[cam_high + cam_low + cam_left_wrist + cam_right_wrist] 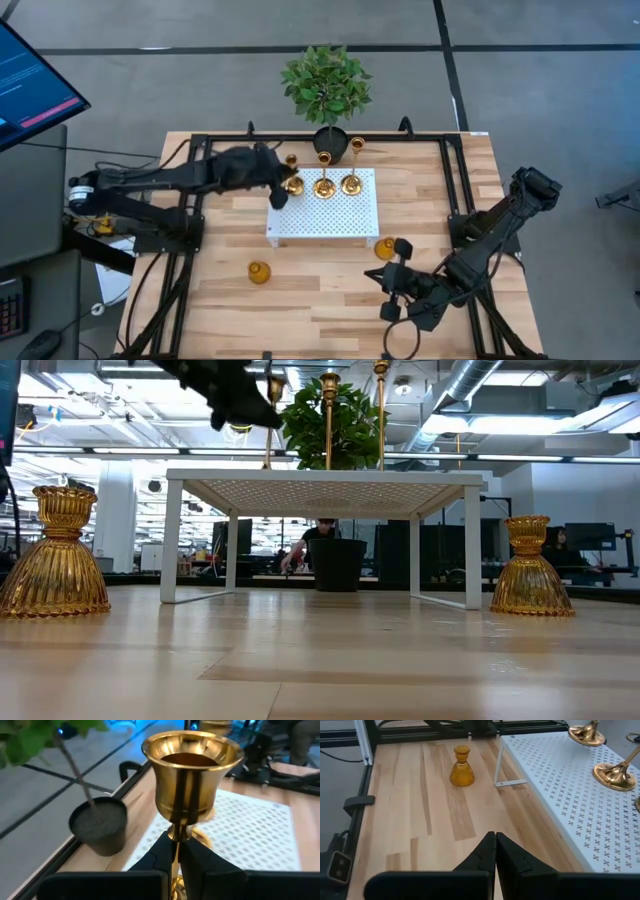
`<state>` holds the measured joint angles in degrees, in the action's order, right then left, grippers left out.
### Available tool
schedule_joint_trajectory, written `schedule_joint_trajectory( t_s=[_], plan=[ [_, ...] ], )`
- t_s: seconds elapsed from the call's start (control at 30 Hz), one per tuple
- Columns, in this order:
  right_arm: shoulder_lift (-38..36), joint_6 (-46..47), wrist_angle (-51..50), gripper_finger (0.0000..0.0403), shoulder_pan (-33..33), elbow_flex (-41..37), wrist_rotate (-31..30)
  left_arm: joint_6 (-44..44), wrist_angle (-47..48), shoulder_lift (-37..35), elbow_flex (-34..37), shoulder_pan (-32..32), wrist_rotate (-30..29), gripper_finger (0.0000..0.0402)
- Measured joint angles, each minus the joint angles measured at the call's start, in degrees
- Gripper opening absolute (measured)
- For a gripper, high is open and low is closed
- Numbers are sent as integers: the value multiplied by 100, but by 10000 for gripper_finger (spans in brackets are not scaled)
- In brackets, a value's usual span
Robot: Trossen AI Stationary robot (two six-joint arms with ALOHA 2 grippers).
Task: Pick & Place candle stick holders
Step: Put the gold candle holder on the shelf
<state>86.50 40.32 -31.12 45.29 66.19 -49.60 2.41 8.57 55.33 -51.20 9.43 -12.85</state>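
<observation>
— Three tall holders on the tray point(330, 222): left one point(291, 183) pinched at the stem by left claw point(281, 187), base apparently touching down.
— Short ones?
— Both on the counter point(320, 300), one point(259, 272) front-left, other point(385, 248) by the idle right claw point(392, 292), clenched empty.
— Next?
— Probably release, back away to the left, avoid toppling.

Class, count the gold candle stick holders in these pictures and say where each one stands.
5. Three tall holders stand along the white tray's far edge. One short holder sits on the table left of the tray, another at its right front corner.
</observation>
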Motion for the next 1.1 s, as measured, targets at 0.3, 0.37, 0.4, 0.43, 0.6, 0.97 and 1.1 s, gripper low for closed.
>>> schedule_joint_trajectory(
  t_s=[0.3,0.37,0.4,0.43,0.6,0.97,1.1],
  plan=[
    [0,-21,-30,0,-167,0,0,146,-80,369,2,808,842,16],
    [0,-23,-43,0,-165,0,1,147,-190,444,2,809,846,17],
    [0,-21,-51,0,-164,0,2,138,-258,479,2,808,847,17],
    [0,-22,-61,0,-164,0,1,129,-326,503,2,799,865,17],
    [0,-23,-90,0,-156,0,2,137,-469,553,2,772,990,17],
    [0,-22,-147,0,-146,0,2,387,-543,542,110,770,984,29],
    [0,-23,-148,0,-144,0,2,459,-590,533,215,765,991,38]
  ],
)
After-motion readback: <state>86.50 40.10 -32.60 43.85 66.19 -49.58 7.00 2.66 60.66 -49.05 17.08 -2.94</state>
